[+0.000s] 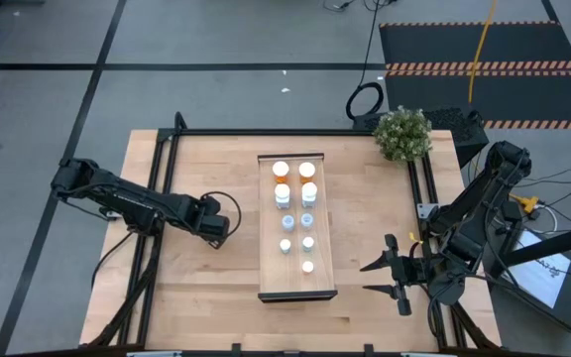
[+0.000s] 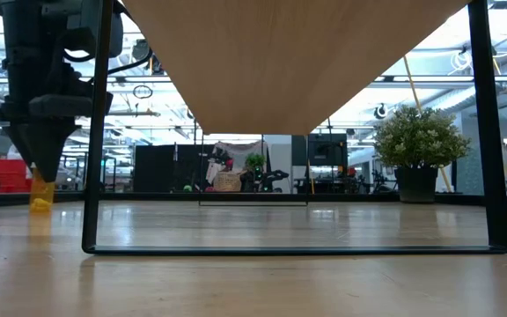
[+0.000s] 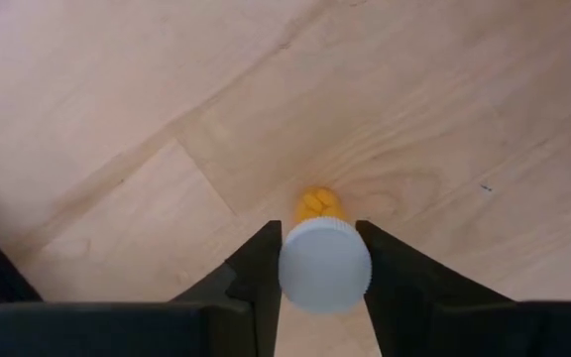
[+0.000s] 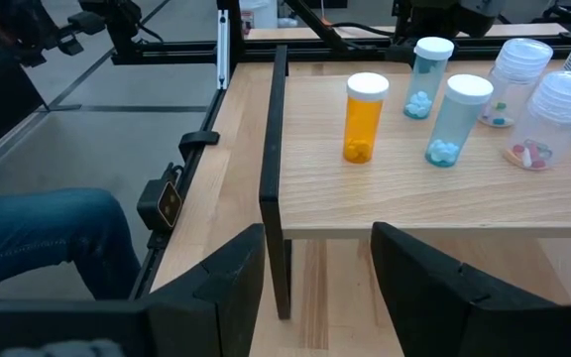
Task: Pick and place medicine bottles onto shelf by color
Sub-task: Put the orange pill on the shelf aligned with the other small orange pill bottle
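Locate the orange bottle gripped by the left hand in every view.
High view: unseen, hidden under the left hand, left of the shelf.
Low view: orange bottle at far left, under that hand.
Left wrist view: bottom centre, white cap up, clamped between both fingers.
Right wrist view: not in it.
Shared landmark: the left hand.

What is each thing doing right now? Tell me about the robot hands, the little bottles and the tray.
Left gripper: shut on a small orange bottle with a white cap, down at the wooden table.
Right gripper: open, holding nothing, beside the shelf.
Long light-wood shelf tray: flat on the table, holding bottles.
Bottles on the shelf: upright, capped.
Small potted green plant: upright at the table's corner.
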Controlling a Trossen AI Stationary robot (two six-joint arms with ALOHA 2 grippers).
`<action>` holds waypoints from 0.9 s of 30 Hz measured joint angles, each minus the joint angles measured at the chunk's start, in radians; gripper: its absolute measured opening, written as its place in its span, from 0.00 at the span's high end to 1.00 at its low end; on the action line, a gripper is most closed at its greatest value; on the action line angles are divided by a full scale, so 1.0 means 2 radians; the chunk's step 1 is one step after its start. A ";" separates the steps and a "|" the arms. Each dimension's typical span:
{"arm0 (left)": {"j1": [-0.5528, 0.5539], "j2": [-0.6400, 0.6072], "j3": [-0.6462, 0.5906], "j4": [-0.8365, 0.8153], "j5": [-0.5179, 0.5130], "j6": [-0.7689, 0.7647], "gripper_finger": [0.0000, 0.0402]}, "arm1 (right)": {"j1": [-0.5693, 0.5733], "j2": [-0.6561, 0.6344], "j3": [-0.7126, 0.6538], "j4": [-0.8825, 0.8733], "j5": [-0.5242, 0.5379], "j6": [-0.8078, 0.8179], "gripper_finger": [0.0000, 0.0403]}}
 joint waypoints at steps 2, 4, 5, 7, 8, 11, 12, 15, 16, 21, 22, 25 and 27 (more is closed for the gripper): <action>0.000 0.000 0.000 0.000 0.002 0.001 0.71 | 0.000 0.000 0.000 0.000 0.000 0.000 0.55; 0.000 0.000 0.000 0.000 0.003 0.001 0.70 | 0.000 0.000 0.000 0.000 0.000 0.000 0.55; 0.000 0.000 0.000 0.000 0.003 0.001 0.69 | 0.000 0.000 0.000 0.000 0.000 0.000 0.55; 0.000 0.000 0.000 0.001 0.010 0.005 0.67 | 0.000 0.000 0.000 0.000 0.000 0.000 0.55; 0.000 0.000 0.000 0.005 0.017 0.008 0.67 | 0.000 0.000 0.000 0.000 0.000 0.000 0.55; 0.000 0.000 0.000 0.022 0.034 0.030 0.67 | 0.000 0.000 0.000 0.000 0.000 0.000 0.55; 0.000 0.000 0.001 0.026 0.043 0.038 0.68 | 0.000 0.000 0.000 0.000 0.000 0.000 0.55; -0.002 0.000 0.013 0.023 0.069 0.054 0.71 | 0.000 0.000 0.000 0.000 -0.001 0.000 0.55; -0.004 0.000 0.021 0.022 0.072 0.057 0.71 | 0.000 0.000 0.000 0.000 -0.001 0.000 0.55; -0.028 0.000 0.075 0.011 0.072 0.071 0.70 | 0.000 0.000 0.000 0.000 -0.001 0.000 0.55; -0.034 0.000 0.088 0.008 0.070 0.071 0.70 | 0.000 0.000 0.000 0.000 -0.001 0.000 0.55; -0.053 0.000 0.131 -0.005 0.057 0.071 0.69 | 0.000 0.000 0.000 0.000 -0.001 0.000 0.55; -0.067 0.000 0.161 -0.024 0.048 0.070 0.69 | 0.000 0.000 0.000 0.000 -0.002 0.001 0.55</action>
